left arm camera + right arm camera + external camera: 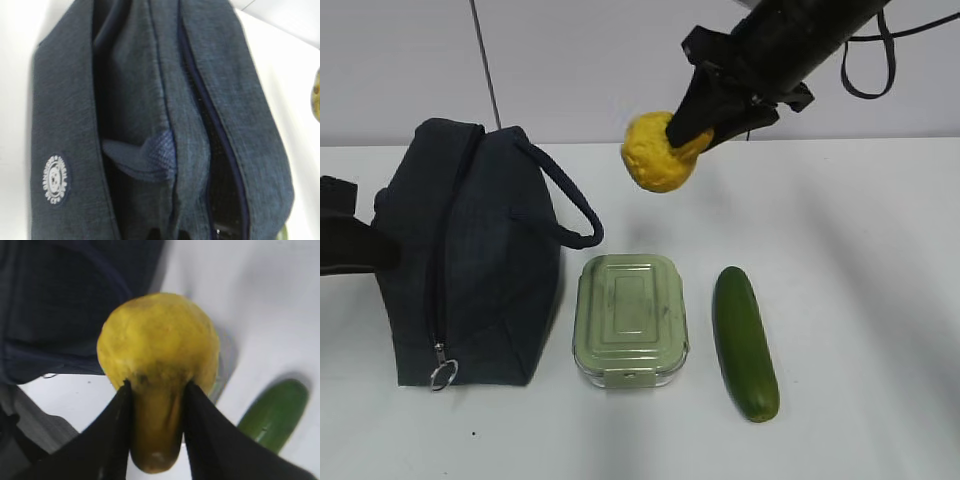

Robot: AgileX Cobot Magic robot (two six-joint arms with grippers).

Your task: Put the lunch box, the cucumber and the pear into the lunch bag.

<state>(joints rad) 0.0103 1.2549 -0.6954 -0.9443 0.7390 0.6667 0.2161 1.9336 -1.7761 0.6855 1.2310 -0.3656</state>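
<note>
Pear (658, 152) clamped in right tool (692, 128) — above table, left tool closed by lunch bag (470, 255)

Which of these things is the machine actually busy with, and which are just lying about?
Part of the job:
- dark navy fabric lunch bag
- squat yellow pear, held aloft in the right claw
- pale sage-green rectangular lunch box
- smooth dark green cucumber

Just lying about:
- nothing visible on the white table
</note>
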